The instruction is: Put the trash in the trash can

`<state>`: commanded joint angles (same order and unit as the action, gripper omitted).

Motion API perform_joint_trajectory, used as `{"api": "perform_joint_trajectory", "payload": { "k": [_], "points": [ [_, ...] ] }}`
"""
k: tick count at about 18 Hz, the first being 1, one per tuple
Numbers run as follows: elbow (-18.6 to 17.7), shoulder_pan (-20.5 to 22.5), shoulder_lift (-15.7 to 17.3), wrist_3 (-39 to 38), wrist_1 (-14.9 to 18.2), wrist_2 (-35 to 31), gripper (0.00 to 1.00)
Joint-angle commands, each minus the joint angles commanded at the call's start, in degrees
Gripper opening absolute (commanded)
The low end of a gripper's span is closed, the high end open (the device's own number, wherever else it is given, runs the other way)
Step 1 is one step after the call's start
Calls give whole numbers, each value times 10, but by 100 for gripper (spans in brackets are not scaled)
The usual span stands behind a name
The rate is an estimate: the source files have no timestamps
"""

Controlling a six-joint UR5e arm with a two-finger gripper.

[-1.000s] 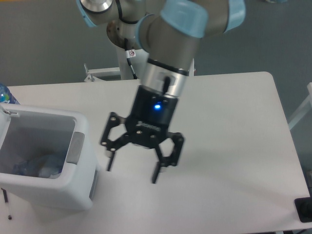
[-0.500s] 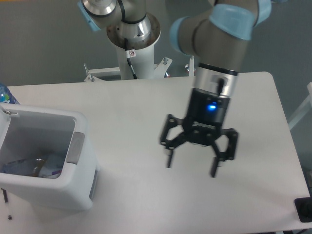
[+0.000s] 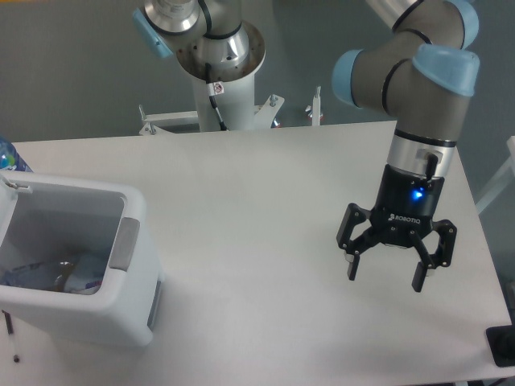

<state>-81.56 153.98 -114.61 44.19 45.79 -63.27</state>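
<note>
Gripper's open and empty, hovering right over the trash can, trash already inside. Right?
Not quite. The gripper is open and empty, but the camera view shows it above the table on the right, far from the trash can. Trash does lie inside.

— What sort of place is this?

— A robotics lab, or a test cell of that kind. The arm is a grey industrial one with pale blue joint caps, bolted to a white pedestal behind the table.

— Anything else pointing that way?

— The table is a plain white work surface with rounded corners, standing before a bare grey wall. A metal frame shows at its back edge. The gripper has a lit blue lamp, and a white bin stands on the table's left side.
</note>
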Motion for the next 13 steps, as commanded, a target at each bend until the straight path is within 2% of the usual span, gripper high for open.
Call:
{"api": "perform_joint_trajectory", "payload": {
  "k": [5, 9, 13],
  "points": [
    [15, 0, -5, 100, 69, -73, 100],
    [26, -2, -16, 148, 92, -128, 100],
    [82, -18, -46, 194, 162, -191, 100]
  ]
}}
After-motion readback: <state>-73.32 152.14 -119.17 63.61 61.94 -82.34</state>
